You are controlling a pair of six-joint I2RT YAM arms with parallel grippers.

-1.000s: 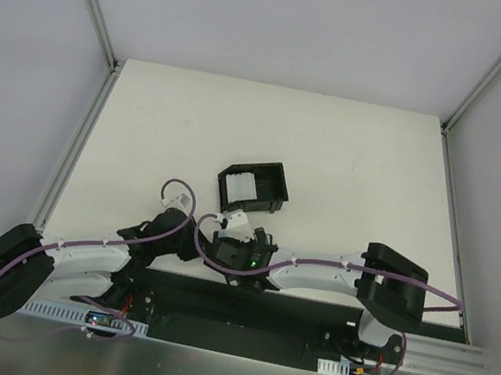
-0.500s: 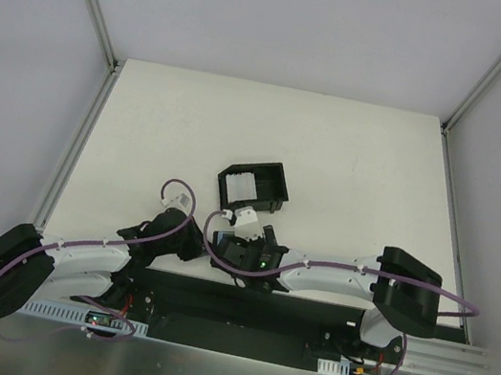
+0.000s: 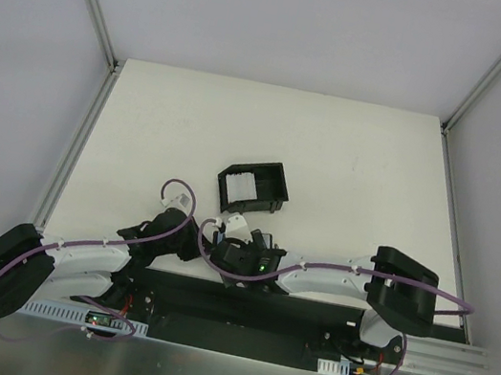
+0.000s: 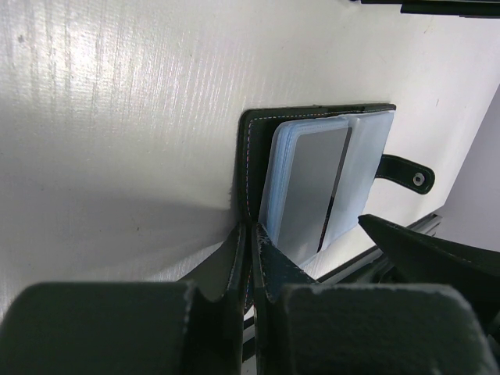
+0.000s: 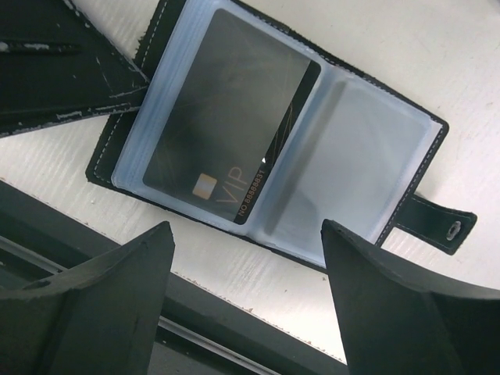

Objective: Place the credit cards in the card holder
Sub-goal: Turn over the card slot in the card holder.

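Card holder (image 4: 251, 156): lies open on the table (image 3: 353, 157) near its front edge, clear sleeves facing up, snap tab (image 5: 437, 226) on the side away from the left gripper.
VIP card (image 5: 219, 117): dark, seated in the sleeve nearer the left gripper; the neighbouring sleeve (image 5: 355, 164) looks empty.
Left gripper (image 4: 250, 234): fingers pressed together on the black cover's edge, pinning the holder.
Right gripper (image 5: 246, 225): fingers spread wide, carrying nothing, hovering just above the holder.
Credit cards (image 3: 245, 187): 1 pale stack inside the black box (image 3: 276, 180), just beyond the holder; long axis possibly across the box, too small to confirm.
Coming move: probably the free right arm's, since the stack lies ahead of its fingers.
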